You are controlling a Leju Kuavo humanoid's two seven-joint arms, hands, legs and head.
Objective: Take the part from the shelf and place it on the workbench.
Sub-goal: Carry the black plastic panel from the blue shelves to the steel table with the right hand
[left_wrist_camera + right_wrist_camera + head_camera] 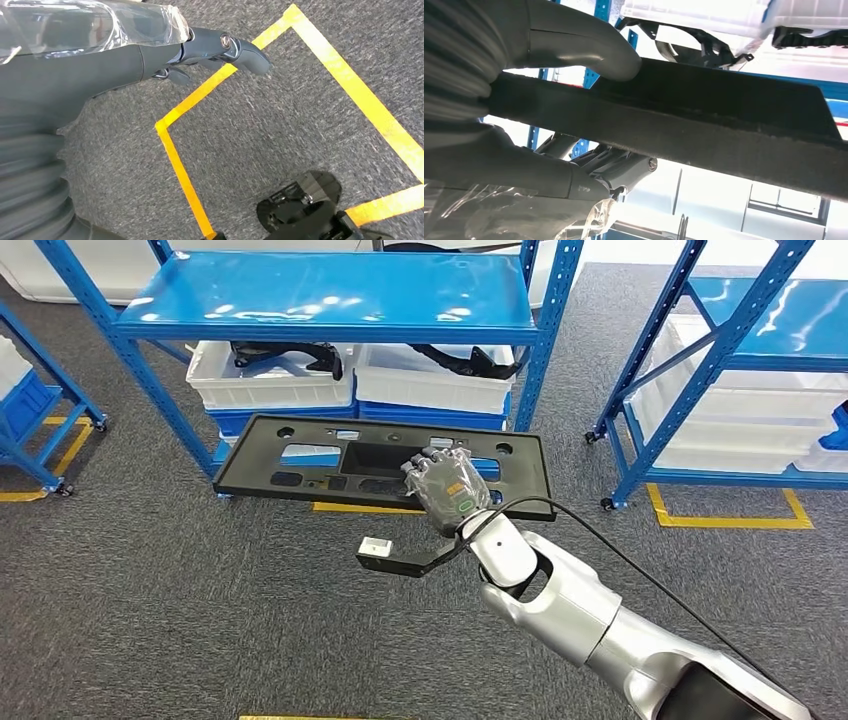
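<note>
- The right hand (450,488) is gripping the part, a long flat black plastic panel (300,455) with cutouts and screw holes, near its right-of-middle section. In the right wrist view the thumb (589,47) is pressing on one face and the darker fingers (619,167) are curling under the other, so it's a proper clamp on the panel's edge.
- The panel is hanging in the air in front of the blue shelf rack (335,295), roughly level, over the grey carpet (150,620). It's not sitting on the shelf any more, and there's no table in the frames, so the carrying part looks mostly ahead.
- Handling-wise, it's probably light but stiff. It isn't sagging even though most of its length is sticking out to the left of the grip.
- That off-centre hold is the iffy bit: a long lever like that will likely want to twist or droop in the hand when the robot turns. A grip nearer the central cutout would balance better.
- Smooth moulded plastic could be slippery too.
- The left hand (150,55) is hanging down over the carpet and yellow floor tape (200,90), holding nothing, fingers loosely extended.
- White bins (270,380) with more black parts are sitting on the lower shelf.
</note>
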